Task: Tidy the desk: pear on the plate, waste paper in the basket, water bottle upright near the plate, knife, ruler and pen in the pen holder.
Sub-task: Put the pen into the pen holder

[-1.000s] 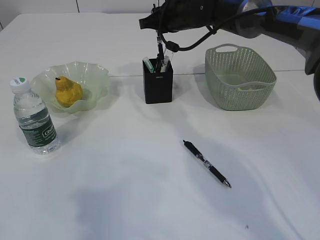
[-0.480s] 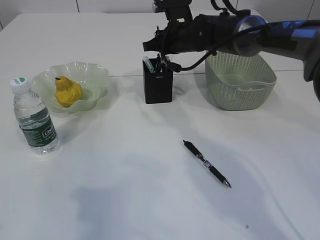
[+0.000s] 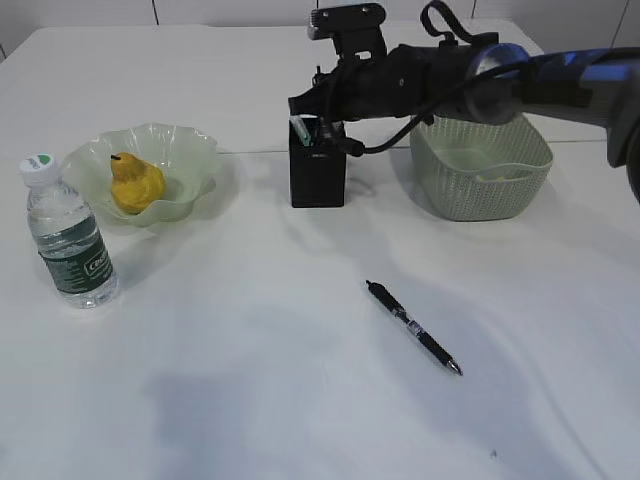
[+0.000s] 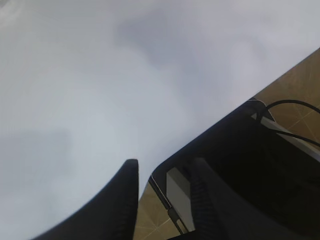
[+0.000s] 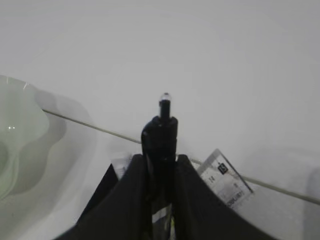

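My right gripper (image 3: 319,108) (image 5: 161,158) is shut on a black pen (image 5: 160,131) with a clear tip, held upright in the mouth of the black pen holder (image 3: 318,175). The clear ruler (image 5: 225,181) stands in the holder beside it. A white-and-green handle (image 3: 298,127), seemingly the knife, also sticks out. A second black pen (image 3: 412,326) lies on the table in front. The yellow pear (image 3: 135,183) sits on the pale green plate (image 3: 190,150). The water bottle (image 3: 68,235) stands upright next to the plate. My left gripper (image 4: 164,167) is open and empty.
The green basket (image 3: 480,150) stands right of the pen holder, under my right arm; something pale shows inside it. The left wrist view shows only white table, its edge and floor beyond. The plate's rim (image 5: 20,125) lies left of the holder.
My right arm has come down and tilted level, lowering the held pen from above the holder into its mouth. Nothing else moved.
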### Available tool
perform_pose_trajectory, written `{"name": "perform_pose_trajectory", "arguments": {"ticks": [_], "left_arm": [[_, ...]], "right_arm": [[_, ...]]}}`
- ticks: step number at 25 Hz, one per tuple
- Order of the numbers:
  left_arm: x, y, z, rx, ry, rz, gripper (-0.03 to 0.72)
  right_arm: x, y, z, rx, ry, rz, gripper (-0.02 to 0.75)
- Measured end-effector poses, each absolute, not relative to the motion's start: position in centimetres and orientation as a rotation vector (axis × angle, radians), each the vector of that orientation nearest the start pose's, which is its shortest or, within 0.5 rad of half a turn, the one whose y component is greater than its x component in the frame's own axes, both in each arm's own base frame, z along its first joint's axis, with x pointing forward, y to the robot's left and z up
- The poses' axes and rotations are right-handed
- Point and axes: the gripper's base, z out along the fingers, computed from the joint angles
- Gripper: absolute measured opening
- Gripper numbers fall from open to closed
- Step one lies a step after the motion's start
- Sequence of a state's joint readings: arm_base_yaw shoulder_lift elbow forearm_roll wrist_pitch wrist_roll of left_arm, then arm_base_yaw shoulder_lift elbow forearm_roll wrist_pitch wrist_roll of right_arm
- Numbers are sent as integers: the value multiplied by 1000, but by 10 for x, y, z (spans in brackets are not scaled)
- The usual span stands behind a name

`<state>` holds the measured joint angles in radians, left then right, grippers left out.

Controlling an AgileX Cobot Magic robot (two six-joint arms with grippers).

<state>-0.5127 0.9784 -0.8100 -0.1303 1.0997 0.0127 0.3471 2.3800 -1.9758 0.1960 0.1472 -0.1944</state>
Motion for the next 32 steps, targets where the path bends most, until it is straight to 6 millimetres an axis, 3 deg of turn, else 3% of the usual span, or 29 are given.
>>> {"name": "perform_pose_trajectory", "arguments": {"ticks": [13,19,21,23,24,29,32], "left_arm": [[136,-88,297,669,2686,-312,239],[136,-89,297,668,2685,-314,239],[136,-89,297,667,2683,-315,239],[136,-89,297,667,2683,-315,239],[136,-89,297,667,2683,-315,239],[136,-89,297,667,2683,-315,239],[136,-89,297,667,2683,-315,239]], "right_arm": [[522,192,187,-378,2029,244,119],[522,192,187,-376,2031,247,224],[523,192,191,-372,2019,249,342],[523,192,191,-372,2019,249,342],[525,193,202,-370,1994,254,429],[519,192,226,-412,1999,236,450],[507,186,258,-490,2022,180,452]]}}
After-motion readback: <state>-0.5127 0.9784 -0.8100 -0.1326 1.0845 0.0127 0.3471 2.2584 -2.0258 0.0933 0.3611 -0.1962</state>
